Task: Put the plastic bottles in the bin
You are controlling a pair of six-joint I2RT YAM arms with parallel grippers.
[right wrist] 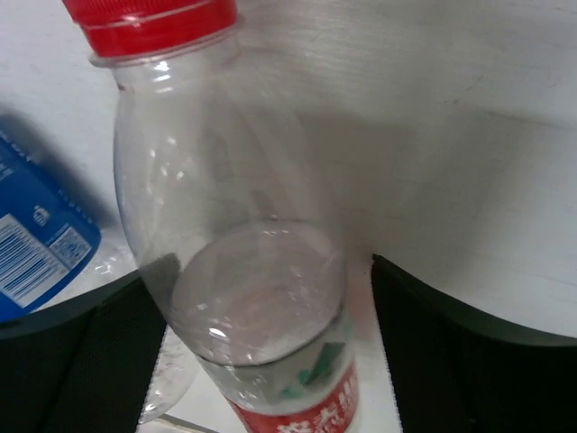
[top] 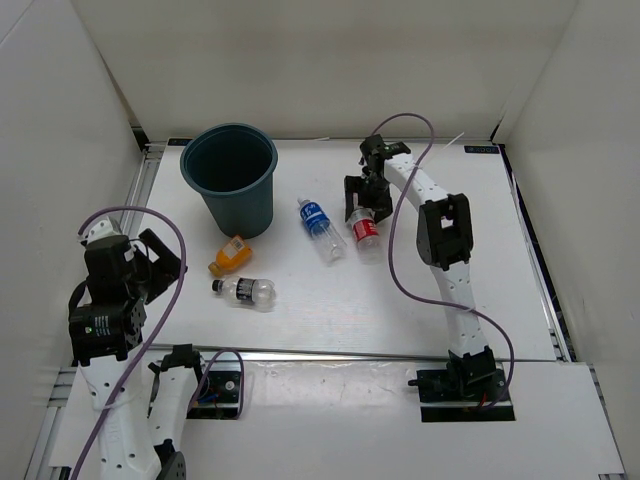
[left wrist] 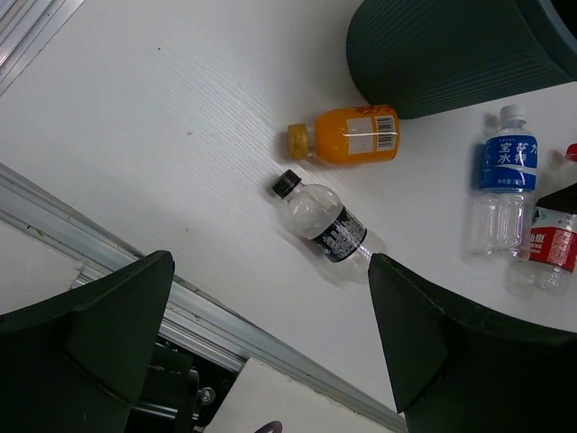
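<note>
Toward the far middle of the table (top: 420,300), low over the red-capped bottle (top: 366,232): right claw (top: 365,206), spread wide, one dark finger (right wrist: 469,361) on either side of the clear body between cap and label. Cannot tell from the right wrist view whether either finger touches the plastic. Bottle on its side, red cap pointing toward the far side of the table. At the near left, well apart from every bottle: left claw (top: 163,262), likewise spread wide, gripping nothing, hanging above the table. All four bottles lying on their sides, outside the bin (top: 232,175) — dark teal, round, tapered, ribbed on the wall, upright at the far left. Just beside its base, the short orange bottle (top: 230,255), yellow-orange cap turned away from the bin. Near that, toward the arms, the black-capped bottle (top: 245,290), clear, with a dark label band. Between bin and red-capped bottle, just beside the latter, the blue-labelled bottle (top: 318,228), clear below the label. Writing: white Chinese characters on the blue label, with a barcode at its edge in the right wrist view. White characters on the red label too, cut off at the frame edge. A white patch with a barcode on the orange bottle. Fine white print on the black label — too small to read.
</note>
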